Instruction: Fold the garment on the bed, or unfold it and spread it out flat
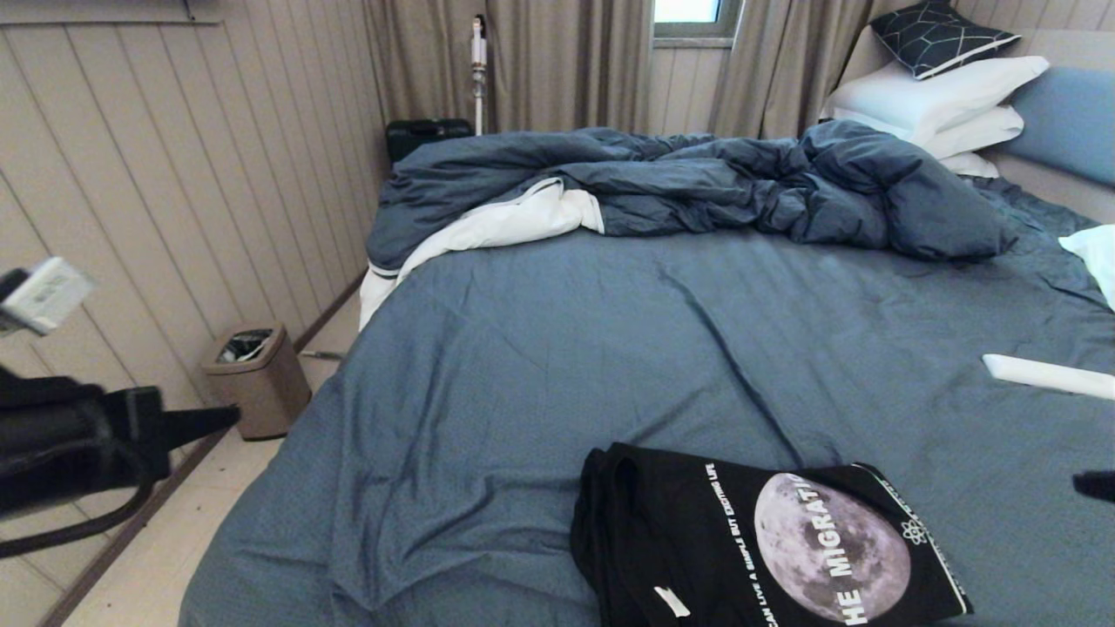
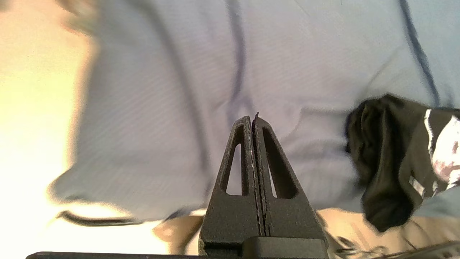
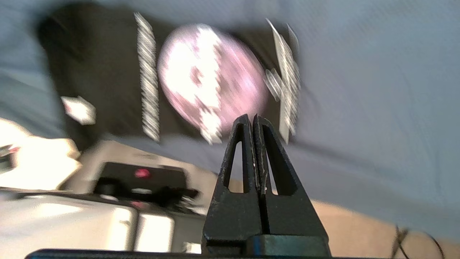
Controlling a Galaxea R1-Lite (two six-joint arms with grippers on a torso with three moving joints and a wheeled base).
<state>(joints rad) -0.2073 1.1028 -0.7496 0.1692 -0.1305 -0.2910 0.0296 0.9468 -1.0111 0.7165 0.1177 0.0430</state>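
Lying folded at the near edge of the bed (image 1: 540, 348), the garment (image 1: 749, 549) shows its moon print and white lettering face up, with a small white label near its front hem; it makes a compact black rectangle on the slate-blue sheet, its left side bunched in thick folds; neither gripper touches it. Left of the garment and off the bed's side, the left gripper (image 1: 218, 416) hangs over the floor with its fingers pressed together and nothing between them; in its wrist view the closed fingers (image 2: 267, 172) point at bare sheet, the garment well apart to one side. Right of the garment, only a dark tip of the right gripper (image 1: 1096, 485) enters the head view; its wrist view shows the two fingers (image 3: 266, 169) shut tight and empty, above the bed's edge with the garment beyond them. Farther from the garment, a brown waste bin (image 1: 259, 380) stands on the floor by the panelled wall; beyond the open sheet the rumpled duvet (image 1: 697, 187) lies heaped across the bed; white pillows (image 1: 936, 109) and a dark patterned cushion (image 1: 941, 35) are stacked at the far right.
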